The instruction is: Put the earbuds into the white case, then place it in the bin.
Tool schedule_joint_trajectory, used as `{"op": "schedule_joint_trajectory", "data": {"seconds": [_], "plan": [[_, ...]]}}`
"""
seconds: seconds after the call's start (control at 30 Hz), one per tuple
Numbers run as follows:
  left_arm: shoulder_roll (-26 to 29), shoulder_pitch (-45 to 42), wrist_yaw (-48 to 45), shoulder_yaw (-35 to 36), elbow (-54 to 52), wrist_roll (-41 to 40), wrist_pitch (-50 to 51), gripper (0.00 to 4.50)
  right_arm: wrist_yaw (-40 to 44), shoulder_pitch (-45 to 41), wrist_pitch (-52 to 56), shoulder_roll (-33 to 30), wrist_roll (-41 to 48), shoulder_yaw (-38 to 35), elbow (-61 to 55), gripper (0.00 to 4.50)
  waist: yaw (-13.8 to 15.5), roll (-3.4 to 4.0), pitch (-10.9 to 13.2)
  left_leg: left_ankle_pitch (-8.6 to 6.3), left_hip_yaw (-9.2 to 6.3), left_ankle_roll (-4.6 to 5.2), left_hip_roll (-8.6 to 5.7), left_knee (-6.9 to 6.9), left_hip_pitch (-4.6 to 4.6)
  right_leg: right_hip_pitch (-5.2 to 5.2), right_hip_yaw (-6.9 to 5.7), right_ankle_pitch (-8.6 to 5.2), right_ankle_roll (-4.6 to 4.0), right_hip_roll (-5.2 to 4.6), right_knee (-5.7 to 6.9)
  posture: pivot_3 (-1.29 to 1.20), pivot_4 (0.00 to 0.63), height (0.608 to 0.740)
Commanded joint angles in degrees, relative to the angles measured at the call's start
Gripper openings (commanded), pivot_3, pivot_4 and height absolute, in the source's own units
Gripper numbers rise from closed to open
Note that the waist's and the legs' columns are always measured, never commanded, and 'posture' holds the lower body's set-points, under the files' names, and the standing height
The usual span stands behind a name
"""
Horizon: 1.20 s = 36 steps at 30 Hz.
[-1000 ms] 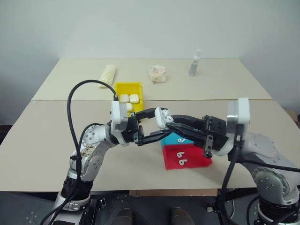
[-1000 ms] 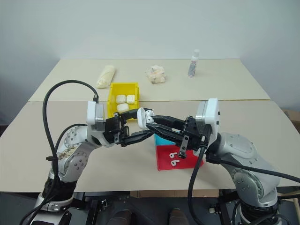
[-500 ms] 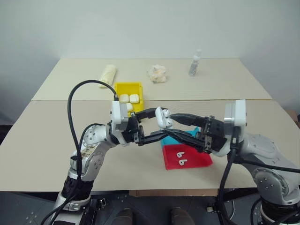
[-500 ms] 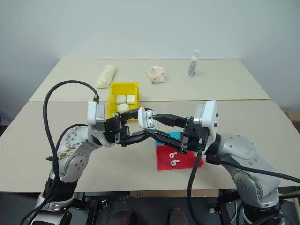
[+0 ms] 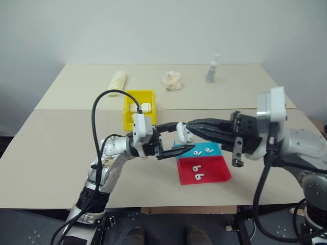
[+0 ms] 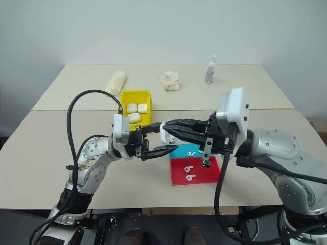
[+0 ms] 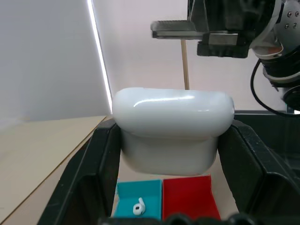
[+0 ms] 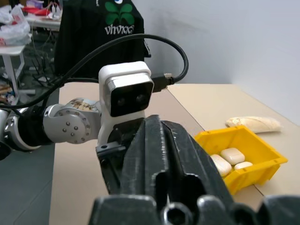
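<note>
My left gripper (image 5: pixel 177 138) is shut on the white case (image 5: pixel 183 133), held above the table with its lid open; the left wrist view shows the case (image 7: pixel 173 126) between both fingers. The right gripper (image 5: pixel 190 125) is shut and empty, its tips right by the top of the case. Two earbuds (image 5: pixel 205 151) lie in a blue tray (image 5: pixel 191 148), and two more earbuds (image 5: pixel 197 172) lie in a red tray (image 5: pixel 214 171). The yellow bin (image 5: pixel 127 109) stands behind the left arm with white cases (image 5: pixel 144 107) inside.
At the far side of the table are a rolled cloth (image 5: pixel 118 80), a crumpled wad (image 5: pixel 171 80) and a small bottle (image 5: pixel 212 69). A black cable (image 5: pixel 102 109) loops over the left arm. The bin (image 8: pixel 243 140) also shows in the right wrist view.
The right gripper has shut its fingers and risen a little beside the case. The left gripper has shifted slightly right and down with the case. The blue tray's earbuds are now uncovered.
</note>
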Motion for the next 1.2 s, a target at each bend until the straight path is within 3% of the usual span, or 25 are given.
{"op": "schedule_joint_trajectory", "data": {"seconds": [0.03, 0.13, 0.33, 0.6, 0.8, 1.0, 1.2], "plan": [[-1.6, -2.1, 2.5, -1.5, 0.9, 3.7, -2.7, 2.78, -5.0, -4.4, 4.5, -0.7, -1.3, 4.0, -2.1, 0.04, 0.0, 0.00, 0.0, 0.00, -0.01, 0.00, 0.00, 0.01, -0.01, 0.00, -0.01, 0.00, 0.00, 0.00, 0.00, 0.00, 0.150, 0.740], [-2.3, -2.5, 5.7, -1.7, 1.5, 6.4, -2.3, 2.78, -8.8, -7.8, 8.2, -1.5, -5.7, 8.5, -2.1, 0.04, 0.0, 0.00, 0.0, 0.00, -0.02, 0.00, 0.00, 0.02, -0.02, 0.00, -0.02, 0.00, 0.00, 0.00, 0.01, 0.00, 0.150, 0.740], [-2.4, -1.6, 5.8, -1.3, 0.9, 6.7, -3.2, 2.78, -7.9, -9.5, 9.3, -2.4, -10.1, 13.1, -4.4, 0.04, 0.0, 0.00, 0.0, -0.01, -0.03, 0.01, 0.00, 0.02, -0.09, -0.04, -0.04, 0.00, 0.01, -0.01, 0.05, 0.00, 0.150, 0.740], [-2.0, -0.9, 5.6, -0.1, -1.0, 4.5, -2.8, 2.78, -6.3, -7.8, 9.0, -4.9, -15.6, 14.6, -4.6, 0.04, 0.0, 0.00, 0.0, -0.01, -0.05, 0.01, 0.01, 0.03, -0.06, -0.04, -0.05, 0.00, 0.00, 0.00, 0.01, 0.00, 0.150, 0.740], [-0.8, -0.2, 5.0, 0.8, -1.7, 4.0, -2.8, 2.78, -3.2, -5.1, 7.4, -7.4, -15.5, 9.0, -4.3, 0.04, 0.0, 0.00, 0.0, -0.01, -0.03, 0.02, 0.00, 0.02, -0.08, -0.04, -0.04, 0.00, 0.01, 0.00, 0.02, 0.00, 0.150, 0.740], [-0.5, 0.1, 5.1, 1.4, -1.0, 4.2, -3.4, 2.78, -1.5, -4.0, 4.6, -4.4, -10.4, 1.8, -6.4, 0.04, 0.0, 0.00, 0.0, -0.01, -0.04, 0.02, 0.02, 0.02, -0.05, -0.02, -0.05, 0.00, 0.00, 0.01, -0.03, 0.00, 0.150, 0.740], [-1.9, -1.9, 11.2, 6.1, 0.3, 3.9, -3.7, 2.78, -1.7, -0.2, 3.2, -5.8, -11.0, -5.7, -3.1, 0.04, 0.1, 0.00, 0.0, -0.01, -0.03, 0.02, 0.01, 0.03, -0.04, 0.02, -0.05, 0.00, 0.01, 0.00, -0.02, 0.00, 0.150, 0.740]]}}
